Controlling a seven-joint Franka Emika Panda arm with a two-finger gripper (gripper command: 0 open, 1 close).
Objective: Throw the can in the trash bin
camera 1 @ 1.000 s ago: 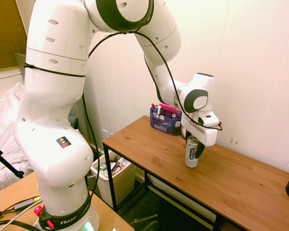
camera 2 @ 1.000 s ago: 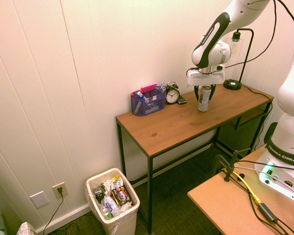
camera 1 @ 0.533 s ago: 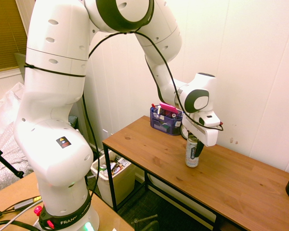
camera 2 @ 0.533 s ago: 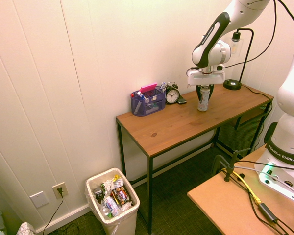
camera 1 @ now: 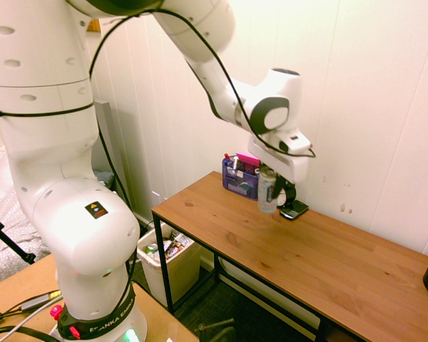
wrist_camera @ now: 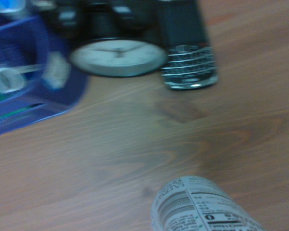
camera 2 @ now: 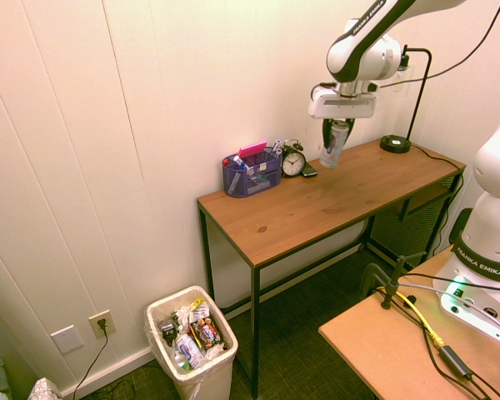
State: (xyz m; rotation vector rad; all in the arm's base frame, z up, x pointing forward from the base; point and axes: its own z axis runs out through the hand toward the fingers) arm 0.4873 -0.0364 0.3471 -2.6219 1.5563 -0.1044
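Black two-pad fingers (camera 2: 338, 135) are gripping slim silver-white metal can (camera 2: 332, 150) near top, holding it above brown wooden desk (camera 2: 275, 229). Can is prob. light, smooth, dent-prone; upper-body grip w/ mod. force is advised. Cream plastic trash bin (camera 2: 211, 385) is standing on floor beyond desk's end, nr. wall.

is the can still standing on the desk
No, the can hangs above the desk, held between the jaws.
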